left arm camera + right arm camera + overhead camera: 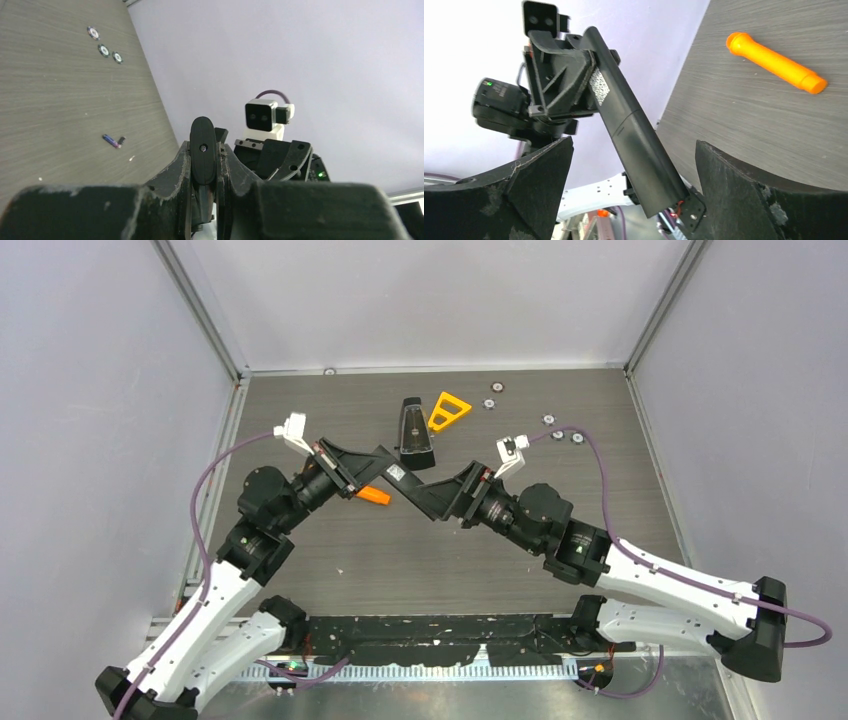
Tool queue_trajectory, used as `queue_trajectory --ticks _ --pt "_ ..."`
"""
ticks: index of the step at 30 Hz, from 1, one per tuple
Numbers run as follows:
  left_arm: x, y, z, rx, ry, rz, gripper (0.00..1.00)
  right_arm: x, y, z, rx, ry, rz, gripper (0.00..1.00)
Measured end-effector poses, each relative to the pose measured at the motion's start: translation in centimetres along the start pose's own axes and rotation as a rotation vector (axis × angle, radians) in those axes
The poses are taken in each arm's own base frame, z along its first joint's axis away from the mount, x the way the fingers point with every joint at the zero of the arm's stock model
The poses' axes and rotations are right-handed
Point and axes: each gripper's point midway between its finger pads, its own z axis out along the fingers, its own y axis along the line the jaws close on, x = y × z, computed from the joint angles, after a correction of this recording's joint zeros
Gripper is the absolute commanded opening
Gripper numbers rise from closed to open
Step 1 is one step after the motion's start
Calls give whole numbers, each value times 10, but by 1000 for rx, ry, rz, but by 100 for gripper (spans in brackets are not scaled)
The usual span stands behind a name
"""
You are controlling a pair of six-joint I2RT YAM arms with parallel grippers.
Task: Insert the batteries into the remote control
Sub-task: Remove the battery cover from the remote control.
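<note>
Both arms bent inward toward the remote control [397,472]: left gripper [204,150] clamped one end, right gripper [634,145] gaped wide around the other.

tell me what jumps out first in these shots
Mid-table, the two arms meet around a black remote control: the left gripper clamps one end, and the other end sits between the right gripper's open fingers. An orange cylinder lies on the table beside them.
</note>
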Motion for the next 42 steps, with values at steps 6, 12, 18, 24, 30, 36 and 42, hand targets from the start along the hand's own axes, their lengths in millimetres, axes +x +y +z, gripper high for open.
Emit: queue_trajectory --ticks 6,12,18,24,30,36,42 --pt "10 18 -2 6 -12 -120 0 6 0 2 -61 -16 104 76" --pt "11 28 -5 17 -42 -181 0 6 -9 -2 -99 -66 182 64" --pt "4 21 -5 58 -80 -194 0 -3 0 -2 -145 -103 234 47" --pt "0 15 -2 91 -92 -189 1 3 -3 9 -136 -86 245 33" --pt "-1 19 3 92 -92 -169 62 -5 5 11 -153 -90 259 20" --pt "12 23 3 104 -22 -84 61 -11 2 14 -156 -75 263 19" --pt "28 41 8 79 81 -24 53 -8 -10 15 -152 -26 261 24"
